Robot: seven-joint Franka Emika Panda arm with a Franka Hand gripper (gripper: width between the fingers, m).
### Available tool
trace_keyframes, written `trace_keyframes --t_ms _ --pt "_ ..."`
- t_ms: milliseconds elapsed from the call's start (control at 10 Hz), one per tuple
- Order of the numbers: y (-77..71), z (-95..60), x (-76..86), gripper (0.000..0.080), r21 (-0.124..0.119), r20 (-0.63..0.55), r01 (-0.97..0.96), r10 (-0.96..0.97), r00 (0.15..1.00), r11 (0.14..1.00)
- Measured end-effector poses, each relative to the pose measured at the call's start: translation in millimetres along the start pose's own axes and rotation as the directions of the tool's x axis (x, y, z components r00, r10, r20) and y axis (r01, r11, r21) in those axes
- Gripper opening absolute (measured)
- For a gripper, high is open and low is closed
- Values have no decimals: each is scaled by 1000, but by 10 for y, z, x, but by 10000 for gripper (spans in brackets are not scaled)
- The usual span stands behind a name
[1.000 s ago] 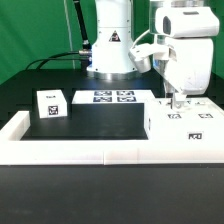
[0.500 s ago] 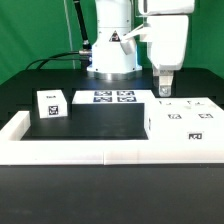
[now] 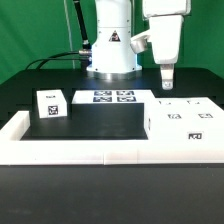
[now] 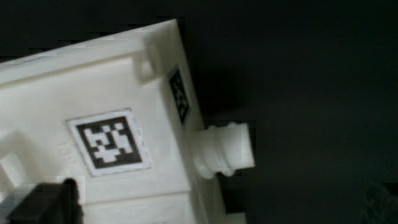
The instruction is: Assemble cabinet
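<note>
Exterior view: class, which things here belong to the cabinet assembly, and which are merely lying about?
Belonging to the job:
- large white plastic boxy cabinet body, tagged
- small white tagged plastic block
- the arm's two-finger gripper, above the body

Merely there:
- thin flat white marker board with four tags
- low white border wall
- black table

A robotics lab bench: a white robot arm (image 3: 110, 40) stands on a black table (image 3: 95, 120), with a marker board (image 3: 113, 97) of printed square tags (four show), tagged white cabinet parts (image 3: 185, 128), a low border wall (image 3: 60, 152) and cables (image 3: 62, 56) behind.
</note>
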State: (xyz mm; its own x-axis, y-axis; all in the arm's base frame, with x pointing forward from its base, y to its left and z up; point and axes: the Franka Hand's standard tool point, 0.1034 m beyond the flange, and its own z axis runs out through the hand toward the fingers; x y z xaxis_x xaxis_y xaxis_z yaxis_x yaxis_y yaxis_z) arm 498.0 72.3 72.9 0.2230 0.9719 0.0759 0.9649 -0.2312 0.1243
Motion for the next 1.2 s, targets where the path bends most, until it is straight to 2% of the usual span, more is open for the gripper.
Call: trace_keyframes --t_ms 300,400,500,600,700,800,1200 --pt "3 0 -2 797 0 0 -9 9 1000 1000" --pt "3 1 0 797 1 -1 -78 78 997 997" --pt "17 -3 -12 797 -9 -12 -145 145 989 989" --pt "33 -6 -70 797 -42 -58 -287 284 957 957" --pt "-43 27 -111 797 -27 -73 -470 467 881 882" --pt "-48 36 -98 797 -16 -76 -556 553 830 831" --pt "-66 40 -67 797 13 -92 -772 770 631 635"
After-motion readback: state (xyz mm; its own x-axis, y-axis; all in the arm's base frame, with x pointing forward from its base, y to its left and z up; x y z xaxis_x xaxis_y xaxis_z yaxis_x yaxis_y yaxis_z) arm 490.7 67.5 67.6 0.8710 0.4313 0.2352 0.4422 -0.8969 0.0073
